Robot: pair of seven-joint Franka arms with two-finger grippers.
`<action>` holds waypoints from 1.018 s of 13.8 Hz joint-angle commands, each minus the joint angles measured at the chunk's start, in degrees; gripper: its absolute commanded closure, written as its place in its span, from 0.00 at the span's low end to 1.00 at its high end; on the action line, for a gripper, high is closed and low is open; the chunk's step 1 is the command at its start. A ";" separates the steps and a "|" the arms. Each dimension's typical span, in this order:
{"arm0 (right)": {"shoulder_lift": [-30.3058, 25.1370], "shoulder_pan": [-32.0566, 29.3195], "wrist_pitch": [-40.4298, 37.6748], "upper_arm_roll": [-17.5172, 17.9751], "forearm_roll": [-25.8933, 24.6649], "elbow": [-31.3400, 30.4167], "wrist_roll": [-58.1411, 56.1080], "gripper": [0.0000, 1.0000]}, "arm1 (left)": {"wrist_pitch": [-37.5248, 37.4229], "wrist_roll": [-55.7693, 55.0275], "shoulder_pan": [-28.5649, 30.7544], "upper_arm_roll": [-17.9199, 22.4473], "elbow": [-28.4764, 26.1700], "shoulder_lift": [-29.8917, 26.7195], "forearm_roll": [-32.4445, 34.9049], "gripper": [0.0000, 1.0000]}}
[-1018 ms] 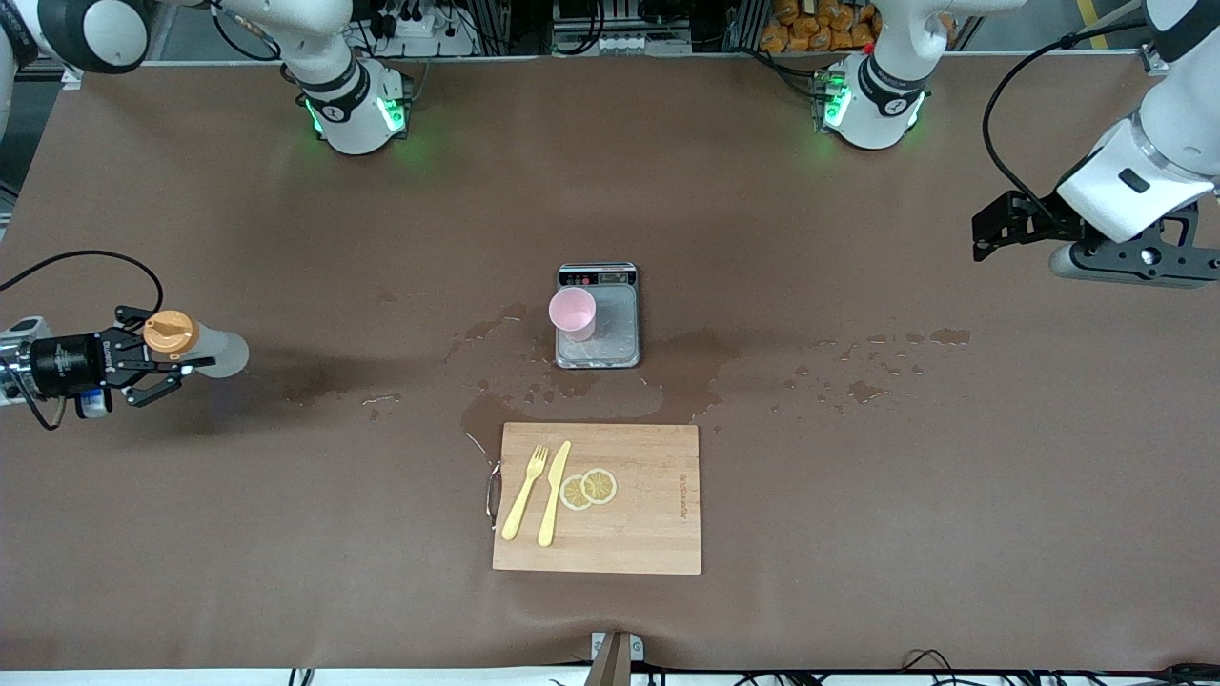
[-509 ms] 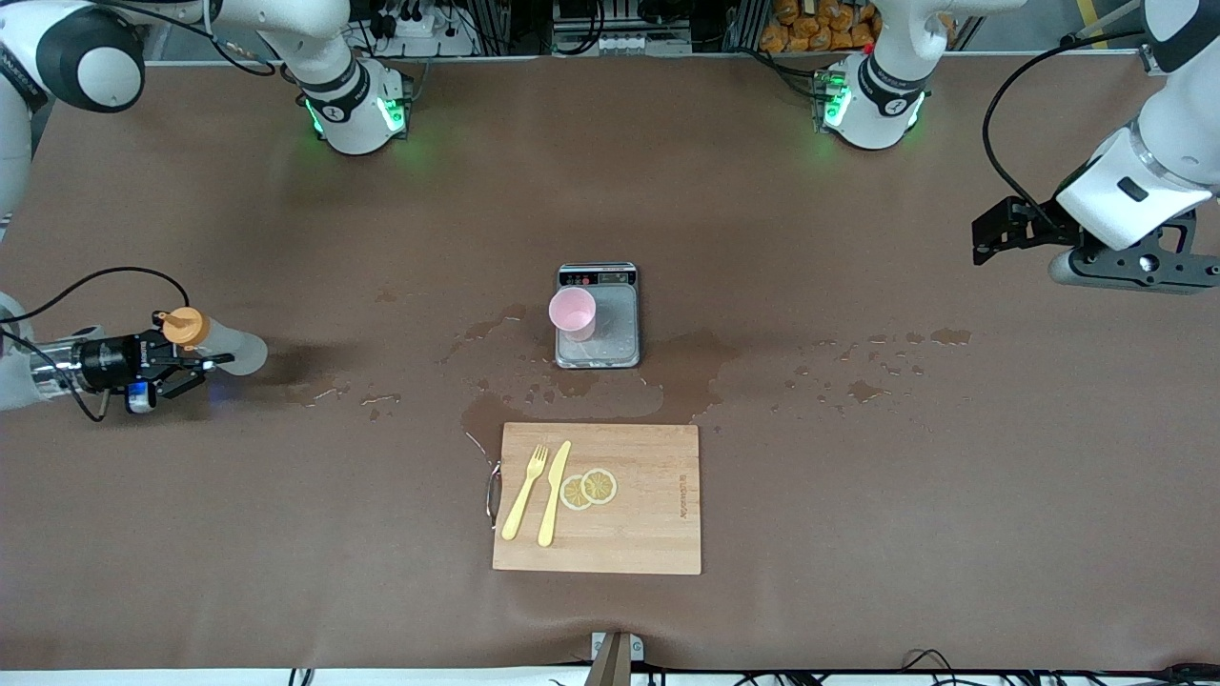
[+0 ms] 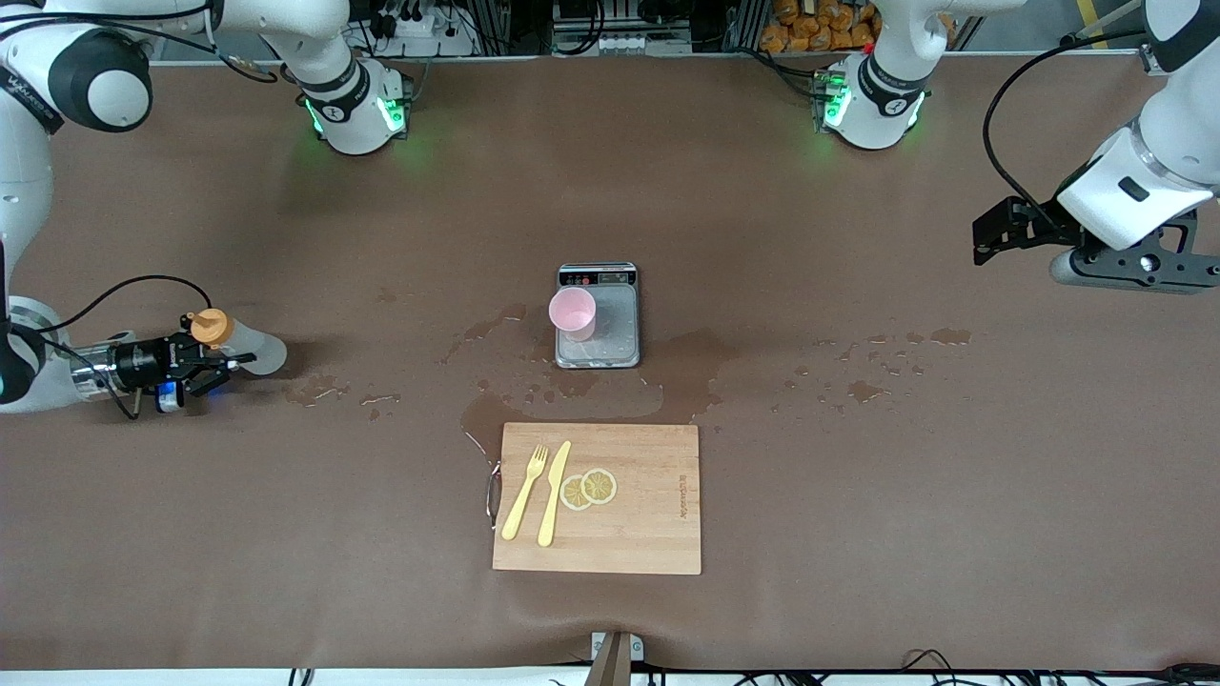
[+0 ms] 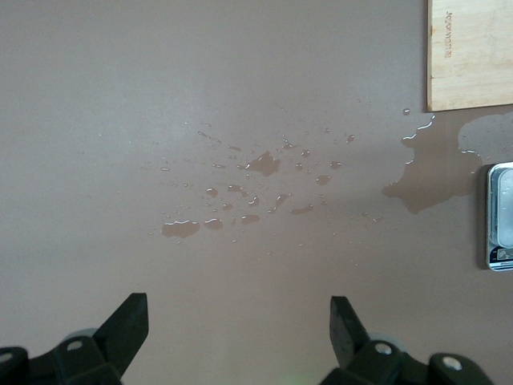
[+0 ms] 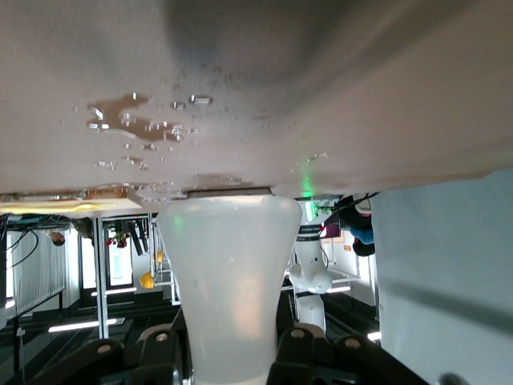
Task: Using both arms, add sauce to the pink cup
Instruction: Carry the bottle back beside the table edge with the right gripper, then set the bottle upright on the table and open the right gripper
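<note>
Since a second ago the right tool (image 3: 205,362) has carried the sauce bottle (image 3: 243,345) lower and a little toward the middle of the worktop, and it now shows smaller in the front view. That tool is clamped on the bottle just below its orange cap (image 3: 211,328), with the bottle held nearly upright, its base pointing down toward the worktop. The cup stands upright on a grey scale (image 3: 599,318) at the middle of the brown worktop (image 3: 858,495), well apart from the bottle. Wet patches (image 3: 686,367) spread around the scale and toward the left arm's end. Nearer the front camera lies a wooden board (image 3: 629,534) bearing a yellow fork (image 3: 525,493), a yellow knife (image 3: 554,493) and two lemon slices (image 3: 589,488). The left tool (image 4: 239,337) waits high over its end of the worktop, fingers spread wide and holding nothing.
</note>
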 commanded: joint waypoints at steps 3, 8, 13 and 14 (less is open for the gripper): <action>1.69 -0.66 0.88 0.90 -2.24 0.68 -3.51 1.00 | -0.75 -0.05 0.34 -0.04 1.45 0.59 -1.07 0.00; 1.78 -0.13 2.81 0.90 -3.73 0.68 -3.69 0.92 | -0.75 -0.05 0.52 -0.04 1.45 0.76 -1.07 0.00; 1.78 0.13 3.26 0.90 -3.82 0.68 -3.69 0.14 | -0.75 0.03 0.52 0.05 1.45 1.29 -1.07 0.00; 1.78 0.13 3.61 0.90 -4.00 0.68 -3.69 0.00 | -0.75 0.03 0.52 0.05 1.54 1.20 -1.07 0.00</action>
